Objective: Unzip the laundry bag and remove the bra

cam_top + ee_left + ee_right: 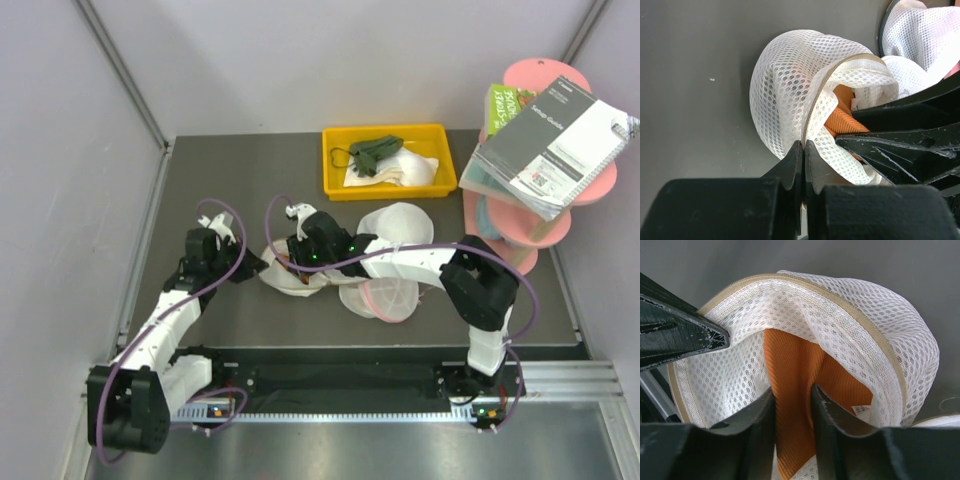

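Two steps, first looked done: laundry bag (875, 310) gaped open. Left gripper (803, 146) pinched bag rim between fingertips. Right gripper (792, 390) was open around orange bra (792, 347), half inside bag mouth. Remaining: pull bra clear.

Robot lab test cell: plain white enclosure walls (300, 60), aluminium rail (560, 375), dark work mat (250, 320), yellow bin (388, 185).

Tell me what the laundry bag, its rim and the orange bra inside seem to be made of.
The laundry bag looks like white synthetic mesh, matte and translucent, with regular small holes. Its rim looks like beige woven tape, probably zipper tape, given the fine line running along it. The bra looks like orange ribbed knit, matte and softly folded, with a small white label at its edge. The exact fibres cannot be told.
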{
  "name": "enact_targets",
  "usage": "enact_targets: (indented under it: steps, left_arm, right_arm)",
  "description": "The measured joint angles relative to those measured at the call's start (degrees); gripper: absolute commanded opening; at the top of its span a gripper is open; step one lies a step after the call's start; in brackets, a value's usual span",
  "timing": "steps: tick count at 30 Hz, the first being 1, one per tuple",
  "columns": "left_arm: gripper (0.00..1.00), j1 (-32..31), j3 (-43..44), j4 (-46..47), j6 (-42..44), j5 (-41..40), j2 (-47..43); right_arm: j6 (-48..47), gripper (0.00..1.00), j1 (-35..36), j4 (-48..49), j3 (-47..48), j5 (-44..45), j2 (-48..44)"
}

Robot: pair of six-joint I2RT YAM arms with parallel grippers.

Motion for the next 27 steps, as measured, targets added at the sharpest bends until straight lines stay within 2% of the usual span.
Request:
enact_targets:
  steps: [5, 6, 7, 8, 20, 27]
  left_arm:
    - [0.0, 0.0, 0.0, -0.24, 0.44, -0.02, 0.0]
    - [0.0, 0.0, 0.02, -0.37, 0.46, -0.02, 0.0]
    - [0.0, 0.0, 0.02, -0.48, 0.46, -0.02, 0.0]
    - [0.0, 0.0, 0.02, -0.55, 0.46, -0.02, 0.0]
    - [0.0, 0.0, 1.92, -2.21, 0.22, -1.36, 2.05]
    - [0.0, 0.0, 12.33, -8.22, 2.58, -3.67, 8.98]
  right_arm:
    - [0.02, 0.33, -0.13, 1.14, -0.79, 0.26, 0.0]
    - [0.02, 0.29, -0.24, 1.31, -0.92, 0.24, 0.0]
    - [0.04, 0.22, -0.33, 1.55, -1.09, 0.24, 0.0]
    - [0.0, 0.0, -0.39, 1.62, -1.14, 0.22, 0.0]
    - [-1.16, 0.0, -1.11, 3.74, -4.44, -2.32, -2.84]
    - [-3.89, 0.0, -1.11, 3.54, -4.66, -8.61, -8.94]
